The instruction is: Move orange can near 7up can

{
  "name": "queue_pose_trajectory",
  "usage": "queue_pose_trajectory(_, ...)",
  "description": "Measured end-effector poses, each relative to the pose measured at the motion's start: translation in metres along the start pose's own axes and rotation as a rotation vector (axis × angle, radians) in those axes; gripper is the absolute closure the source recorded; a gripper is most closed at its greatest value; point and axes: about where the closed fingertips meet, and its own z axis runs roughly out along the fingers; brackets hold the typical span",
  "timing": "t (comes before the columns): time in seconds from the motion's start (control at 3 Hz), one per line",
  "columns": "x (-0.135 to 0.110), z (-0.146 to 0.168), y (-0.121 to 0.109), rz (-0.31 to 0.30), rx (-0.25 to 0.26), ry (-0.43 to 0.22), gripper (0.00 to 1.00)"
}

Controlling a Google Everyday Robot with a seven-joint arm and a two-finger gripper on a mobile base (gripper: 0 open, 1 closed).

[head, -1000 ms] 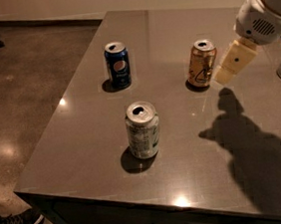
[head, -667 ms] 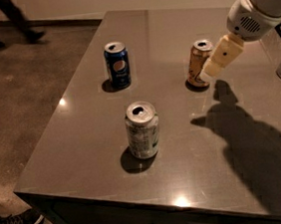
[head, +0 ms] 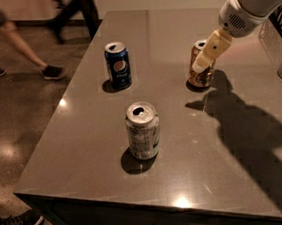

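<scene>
Camera view: the end effector (head: 202, 62) overlaps the orange can (head: 201, 79) at the bench's (head: 188, 175) far right, seemingly touching it. It is spread, not pinching. The 7up can (head: 143, 130) stands well apart, nearer the front edge. A Pepsi can (head: 118, 65) stands behind the 7up can, left of the orange can.

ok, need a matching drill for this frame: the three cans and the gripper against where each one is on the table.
Things:
1. orange-tan aluminium drink can
2. silvery-white and pale green aluminium drink can
3. dark blue Pepsi can
4. cream two-finger gripper

Places:
A. nearest the front edge of the grey table
B. far left, standing alone
C. far right, partly behind the gripper
D. reaching in from the upper right

Pairs: 1-C, 2-A, 3-B, 4-D
</scene>
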Motion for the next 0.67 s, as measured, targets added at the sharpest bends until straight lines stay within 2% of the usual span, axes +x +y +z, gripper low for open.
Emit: queue_pose_trajectory(0.67,0.0030,0.0204,-0.0068,0.002,-0.032,0.027,0.00)
